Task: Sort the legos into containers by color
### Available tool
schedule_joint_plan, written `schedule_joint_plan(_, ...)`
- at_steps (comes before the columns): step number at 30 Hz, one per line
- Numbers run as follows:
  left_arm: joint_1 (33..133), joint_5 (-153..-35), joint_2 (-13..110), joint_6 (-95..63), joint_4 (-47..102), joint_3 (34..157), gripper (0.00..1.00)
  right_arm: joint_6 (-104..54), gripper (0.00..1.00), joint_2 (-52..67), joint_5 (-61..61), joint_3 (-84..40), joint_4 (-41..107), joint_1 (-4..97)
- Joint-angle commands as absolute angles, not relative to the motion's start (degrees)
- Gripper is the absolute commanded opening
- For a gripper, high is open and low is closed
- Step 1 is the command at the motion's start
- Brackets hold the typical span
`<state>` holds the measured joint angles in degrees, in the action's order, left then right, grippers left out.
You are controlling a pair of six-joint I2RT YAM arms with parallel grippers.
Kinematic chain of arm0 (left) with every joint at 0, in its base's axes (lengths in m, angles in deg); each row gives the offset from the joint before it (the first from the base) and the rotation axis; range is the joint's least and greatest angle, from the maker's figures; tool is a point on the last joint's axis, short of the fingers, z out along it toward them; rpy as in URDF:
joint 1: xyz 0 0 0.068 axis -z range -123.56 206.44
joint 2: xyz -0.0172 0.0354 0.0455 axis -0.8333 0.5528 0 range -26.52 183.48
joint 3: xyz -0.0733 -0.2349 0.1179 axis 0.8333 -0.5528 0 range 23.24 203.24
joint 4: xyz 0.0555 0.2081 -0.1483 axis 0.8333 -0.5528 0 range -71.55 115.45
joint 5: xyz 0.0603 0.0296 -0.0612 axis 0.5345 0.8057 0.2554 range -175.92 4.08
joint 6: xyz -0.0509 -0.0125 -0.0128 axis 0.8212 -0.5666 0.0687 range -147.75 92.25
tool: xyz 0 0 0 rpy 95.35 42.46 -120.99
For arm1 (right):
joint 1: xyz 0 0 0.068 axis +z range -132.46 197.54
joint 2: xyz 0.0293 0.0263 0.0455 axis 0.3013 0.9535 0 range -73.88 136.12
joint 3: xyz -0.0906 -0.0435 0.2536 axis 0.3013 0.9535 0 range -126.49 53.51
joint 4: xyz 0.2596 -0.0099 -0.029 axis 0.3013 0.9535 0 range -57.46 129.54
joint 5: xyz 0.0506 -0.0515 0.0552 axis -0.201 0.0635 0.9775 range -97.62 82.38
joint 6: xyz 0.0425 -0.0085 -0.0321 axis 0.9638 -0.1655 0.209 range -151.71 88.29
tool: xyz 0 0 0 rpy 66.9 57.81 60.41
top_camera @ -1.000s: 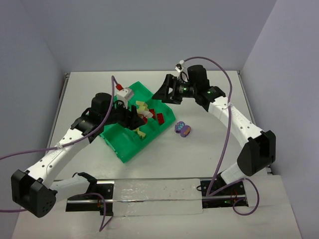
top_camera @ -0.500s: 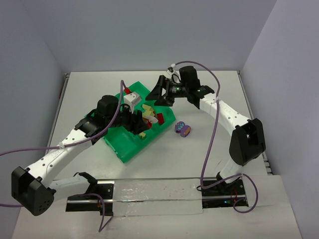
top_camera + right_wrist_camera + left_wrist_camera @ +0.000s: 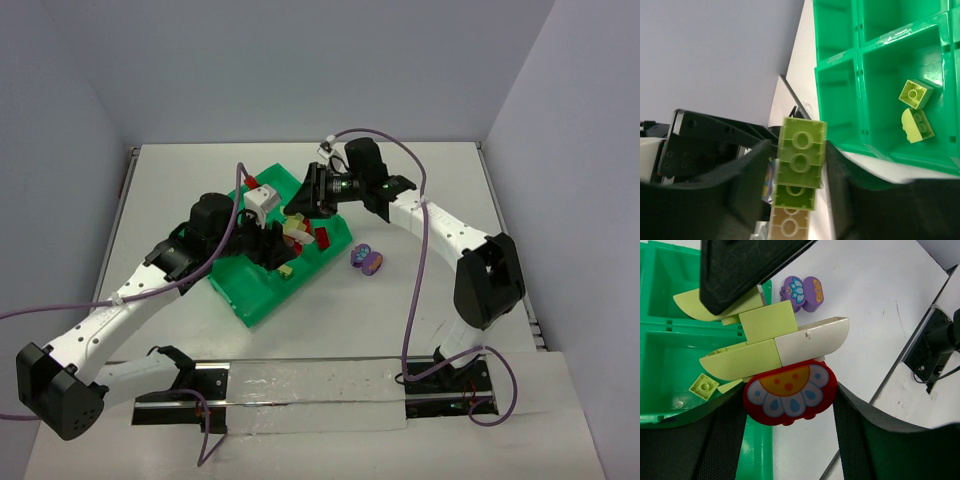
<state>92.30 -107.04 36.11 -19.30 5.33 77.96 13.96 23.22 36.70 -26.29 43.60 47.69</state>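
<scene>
My left gripper (image 3: 790,405) is shut on a red lego printed with a flower (image 3: 789,394). That lego is joined to a cluster of pale yellow-green (image 3: 742,360) and white (image 3: 812,337) legos, held above the green tray of containers (image 3: 250,295). My right gripper (image 3: 797,150) has come in from the right. Its fingers (image 3: 740,185) press both sides of a yellow-green lego stack (image 3: 801,160) in the same cluster. Two purple legos (image 3: 366,259) lie on the table right of the tray. Two yellow-green legos (image 3: 915,93) lie in one compartment, and red legos (image 3: 322,237) in another.
The tray sits at an angle on the white table (image 3: 420,300), left of centre. A small yellow-green lego (image 3: 703,386) rests in a compartment under the cluster. The right arm reaches over the tray's far right side, the left arm crosses its left side, and a metal rail (image 3: 300,385) runs along the near edge.
My right arm has swung left over the tray's far corner, and its jaws have closed onto the yellow-green stack. My left arm has shifted a little with the cluster.
</scene>
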Motion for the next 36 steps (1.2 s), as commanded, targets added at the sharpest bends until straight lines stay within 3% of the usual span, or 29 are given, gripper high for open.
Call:
schedule_joint_plan(1,92.56,-105.18,34.13,-20.46,6.4,79.41,0.0,14.32,0.39,21.14,37.91,-25.57,39.75,47.86)
schedule_joint_plan(3,92.56,-104.92,34.0,-20.56,6.05,79.39,0.0,14.59,0.31,20.57,37.8,-25.01,39.31,47.83)
schedule_joint_plan(5,92.56,-104.16,33.73,-20.58,5.76,79.27,0.0,15.12,0.08,19.9,37.63,-24.67,38.67,47.64)
schedule_joint_plan(7,92.56,-103.45,33.23,-20.4,5.47,79.03,0.0,15.63,0.01,19.3,37.01,-24.31,38.26,47.06)
schedule_joint_plan(20,92.56,-101.15,29.13,-18.53,4.53,76.08,0.0,23.4,0.0,16.38,35.27,-20.49,28.5,41.0)
schedule_joint_plan(29,92.21,-83.39,23.91,-12.27,3.13,77.56,0.0,12.51,0.0,15.34,21.75,-20.5,42.29,41.72)
schedule_joint_plan(36,92.12,-77.96,21.3,-8.23,0.17,78.84,0.0,3.2,0.0,21.05,12.28,-26.88,52.48,52.21)
